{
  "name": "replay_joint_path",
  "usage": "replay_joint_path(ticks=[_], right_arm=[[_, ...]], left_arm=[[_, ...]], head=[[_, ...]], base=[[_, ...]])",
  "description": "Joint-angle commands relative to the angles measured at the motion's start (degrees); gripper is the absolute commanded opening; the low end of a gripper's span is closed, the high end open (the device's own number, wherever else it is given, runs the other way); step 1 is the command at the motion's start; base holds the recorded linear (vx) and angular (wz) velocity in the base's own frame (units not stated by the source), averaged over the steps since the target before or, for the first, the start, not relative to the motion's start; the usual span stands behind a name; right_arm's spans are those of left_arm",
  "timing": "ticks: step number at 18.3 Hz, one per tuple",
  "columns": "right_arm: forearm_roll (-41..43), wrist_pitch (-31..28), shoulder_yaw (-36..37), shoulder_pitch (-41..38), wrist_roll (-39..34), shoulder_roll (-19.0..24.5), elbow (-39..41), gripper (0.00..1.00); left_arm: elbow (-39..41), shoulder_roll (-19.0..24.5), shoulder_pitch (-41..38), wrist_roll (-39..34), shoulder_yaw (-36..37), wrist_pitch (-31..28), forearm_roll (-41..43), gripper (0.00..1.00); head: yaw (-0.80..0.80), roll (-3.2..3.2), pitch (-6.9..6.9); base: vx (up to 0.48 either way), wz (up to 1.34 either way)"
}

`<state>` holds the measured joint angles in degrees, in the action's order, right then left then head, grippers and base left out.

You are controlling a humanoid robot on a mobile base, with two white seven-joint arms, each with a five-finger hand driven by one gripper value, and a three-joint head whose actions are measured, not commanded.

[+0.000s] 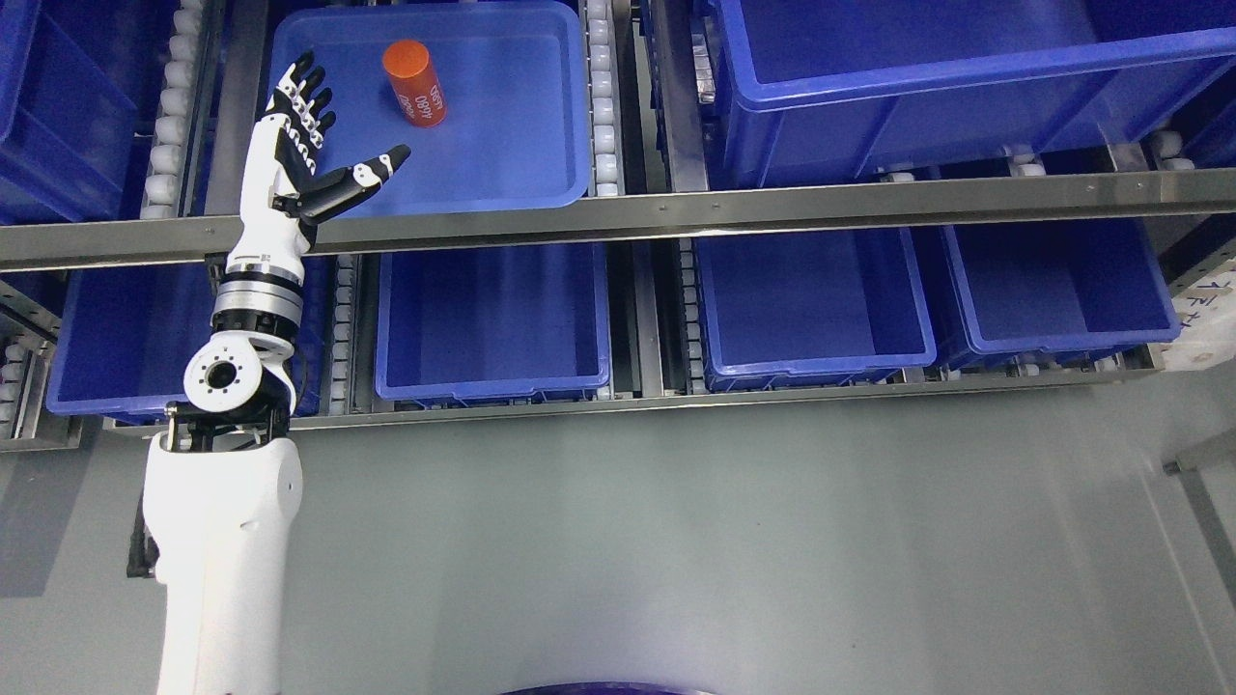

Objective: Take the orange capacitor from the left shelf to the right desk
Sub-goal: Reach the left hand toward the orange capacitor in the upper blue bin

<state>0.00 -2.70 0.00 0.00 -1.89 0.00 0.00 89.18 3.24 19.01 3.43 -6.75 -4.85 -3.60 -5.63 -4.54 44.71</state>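
An orange cylindrical capacitor [415, 82] stands upright in a shallow blue tray [521, 145] on the upper shelf level. My left hand [338, 130] is raised at the tray's left front corner, palm toward the capacitor. Its fingers [304, 97] are spread straight and the thumb points right, holding nothing. The capacitor sits to the upper right of the hand, apart from it. The white left arm rises from the lower left. My right arm does not show.
A steel shelf rail [676, 208] runs across in front of the tray. Deep blue bins [492, 319] stand on the lower level, and a large blue bin [966, 77] sits upper right. Grey floor [724, 541] lies below. A grey desk corner [1202, 463] shows at the right edge.
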Motion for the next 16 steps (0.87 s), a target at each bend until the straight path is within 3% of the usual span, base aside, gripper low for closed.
replay_joint_path(ticks=[1,6,9,11,13,16], right_arm=[[0.00,0.16,0.61,-0.09,0.04,-1.00,1.93,1.00],[0.00,0.16,0.61,-0.09,0.04,-1.00,1.93,1.00],[0.00,0.16,0.61,-0.09,0.04,-1.00,1.93,1.00],[0.00,0.16,0.61,-0.09,0.04,-1.00,1.93,1.00],[0.00,0.16,0.61,-0.09,0.04,-1.00,1.93,1.00],[0.00,0.16,0.61,-0.09,0.04,-1.00,1.93,1.00]], left_arm=[[-0.24,-0.08,0.50,0.09,0.07,0.11,0.00,1.00],[-5.49,0.19,5.14,0.09,1.30,0.11,0.09,1.00],[-15.66,0.97,11.55,0.09,1.39,0.37,1.31,1.00],[-24.99,3.00,16.83,0.09,1.65,3.60,1.84,1.00],[-33.95,3.18,20.97,0.09,5.06,5.99,2.81,1.00],[-40.73,2.13,23.35,1.58,10.25,5.99,2.73,1.00]], head=[[0.00,0.00,0.00],[0.00,0.00,0.00],[0.00,0.00,0.00],[0.00,0.00,0.00],[0.00,0.00,0.00],[0.00,0.00,0.00]], base=[[0.000,0.00],[0.000,0.00],[0.000,0.00],[0.000,0.00],[0.000,0.00],[0.000,0.00]])
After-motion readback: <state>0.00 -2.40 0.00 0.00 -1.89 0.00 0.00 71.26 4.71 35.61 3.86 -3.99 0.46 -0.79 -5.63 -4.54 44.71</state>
